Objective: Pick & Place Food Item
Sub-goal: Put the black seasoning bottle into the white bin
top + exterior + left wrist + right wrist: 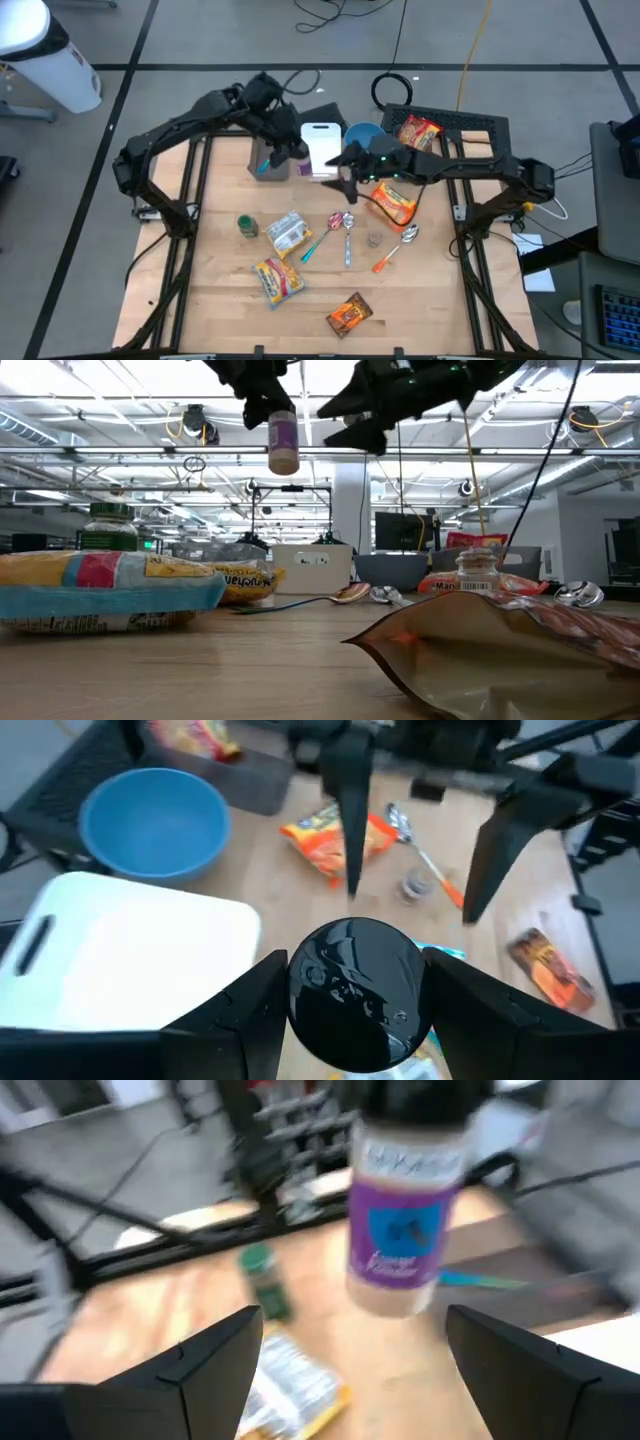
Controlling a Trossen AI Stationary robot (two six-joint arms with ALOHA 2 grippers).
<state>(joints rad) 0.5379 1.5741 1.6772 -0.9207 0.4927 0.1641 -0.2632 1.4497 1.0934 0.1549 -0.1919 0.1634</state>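
Above table's far edge, left gripper (pixel 272 400) apparently clamps spice jar (pixel 283 445).

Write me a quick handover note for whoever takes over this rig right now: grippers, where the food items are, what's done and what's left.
Left gripper: shut on the purple-label spice bottle, held high above the table by its black cap.
Right gripper: open, airborne, facing the bottle, nothing in it.
Blue bowl and white cutting board sit at the table's far edge.
Done: bottle lifted.
Left: set it down; the left arm keeps it.
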